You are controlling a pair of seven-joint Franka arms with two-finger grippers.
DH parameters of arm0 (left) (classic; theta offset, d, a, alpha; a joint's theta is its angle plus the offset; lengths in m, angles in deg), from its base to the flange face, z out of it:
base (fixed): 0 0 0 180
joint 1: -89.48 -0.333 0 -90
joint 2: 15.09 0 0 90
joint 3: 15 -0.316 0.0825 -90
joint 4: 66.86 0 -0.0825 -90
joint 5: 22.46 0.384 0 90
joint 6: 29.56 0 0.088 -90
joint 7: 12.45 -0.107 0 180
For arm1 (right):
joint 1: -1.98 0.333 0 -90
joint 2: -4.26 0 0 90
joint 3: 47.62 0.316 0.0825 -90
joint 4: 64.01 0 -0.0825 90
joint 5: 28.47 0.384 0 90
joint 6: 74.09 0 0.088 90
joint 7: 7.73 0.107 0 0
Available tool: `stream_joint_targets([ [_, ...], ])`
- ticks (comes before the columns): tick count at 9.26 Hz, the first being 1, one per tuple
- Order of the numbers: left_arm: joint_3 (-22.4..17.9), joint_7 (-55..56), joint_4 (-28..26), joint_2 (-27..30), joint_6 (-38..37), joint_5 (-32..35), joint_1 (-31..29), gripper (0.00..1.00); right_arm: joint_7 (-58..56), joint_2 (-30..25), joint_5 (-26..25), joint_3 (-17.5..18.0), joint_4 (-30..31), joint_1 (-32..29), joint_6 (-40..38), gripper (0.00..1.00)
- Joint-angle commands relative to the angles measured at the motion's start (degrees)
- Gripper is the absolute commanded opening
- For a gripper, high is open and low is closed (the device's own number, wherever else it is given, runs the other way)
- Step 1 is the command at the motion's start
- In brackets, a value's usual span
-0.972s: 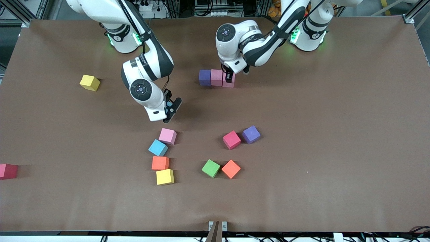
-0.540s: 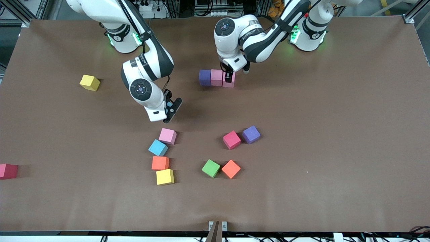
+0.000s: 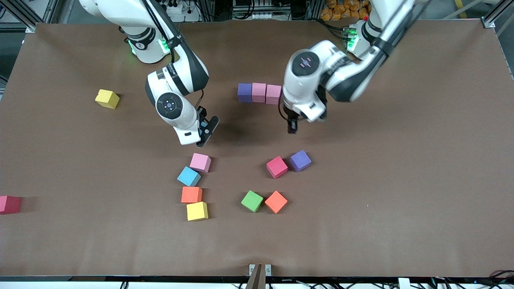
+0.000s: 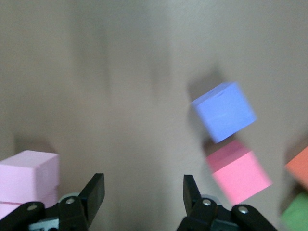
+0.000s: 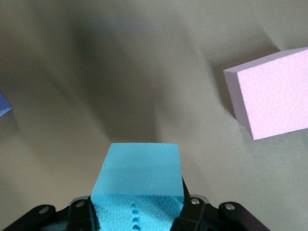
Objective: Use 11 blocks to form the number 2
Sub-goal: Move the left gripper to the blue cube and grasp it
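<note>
The left gripper (image 3: 292,127) hangs empty, jaws apart, over bare worktop (image 3: 401,160) just beside a row of three cubes (image 3: 259,92), purple then two pink, toward the robots' edge. The right gripper (image 3: 205,130) holds a light blue cube (image 5: 139,180) clamped in its jaws above a loose pink cube (image 3: 200,162). Other loose cubes (image 3: 277,166) lie mid-worktop, nearer the camera edge.

Robotics lab: two Franka arms w/ green status lights bolted at brown-covered table (image 3: 401,160), aluminium frame rails (image 3: 498,14) at corners, cables and power strips along the edge.
</note>
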Motion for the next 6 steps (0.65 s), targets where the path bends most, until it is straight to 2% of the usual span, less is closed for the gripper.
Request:
stream_joint_targets([
  [1,-1.3,0.5,6.7,-6.2,-1.4,0.2,-2.8,0.74,-0.2,-0.2,-0.7,0.2,-0.6,-0.2,-0.2,0.0],
  [2,-3.6,0.7,9.6,-9.2,-1.4,0.1,-2.4,0.74,-0.2,-0.2,-0.7,0.1,-0.6,-0.2,0.1,0.0],
  [4,-5.1,2.9,13.6,-15.0,-1.0,0.6,-1.8,0.74,-0.3,-0.5,-0.7,0.1,-0.6,-0.4,-0.1,0.0],
  [6,-10.6,6.3,15.8,-17.5,-0.5,1.4,3.3,0.74,-0.3,-0.7,-0.7,0.1,-0.6,-0.4,-0.1,0.0],
])
